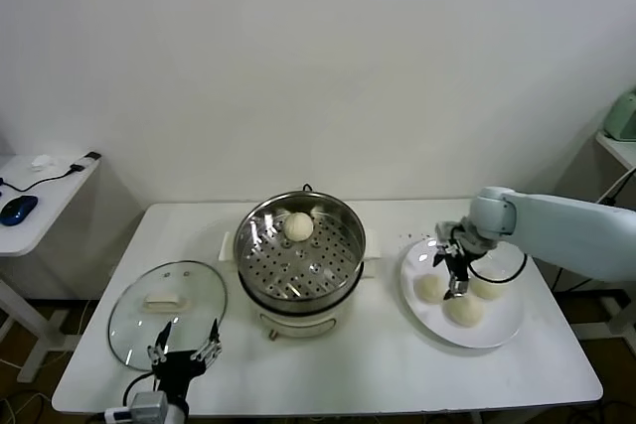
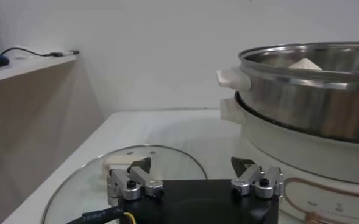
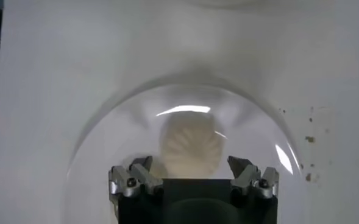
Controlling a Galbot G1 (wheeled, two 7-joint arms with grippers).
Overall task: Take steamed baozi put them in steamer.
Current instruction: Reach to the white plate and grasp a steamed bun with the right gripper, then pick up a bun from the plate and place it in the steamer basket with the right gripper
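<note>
Our right claw [image 1: 456,276], spread wide, hovers over a plated baozi [image 3: 190,148]; we should centre before clamping gently.

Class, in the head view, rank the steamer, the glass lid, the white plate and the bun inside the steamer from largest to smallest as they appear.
1. steamer
2-3. white plate and glass lid: they look about alike, so no ranking between them.
4. bun in the steamer, clearly smallest.
</note>
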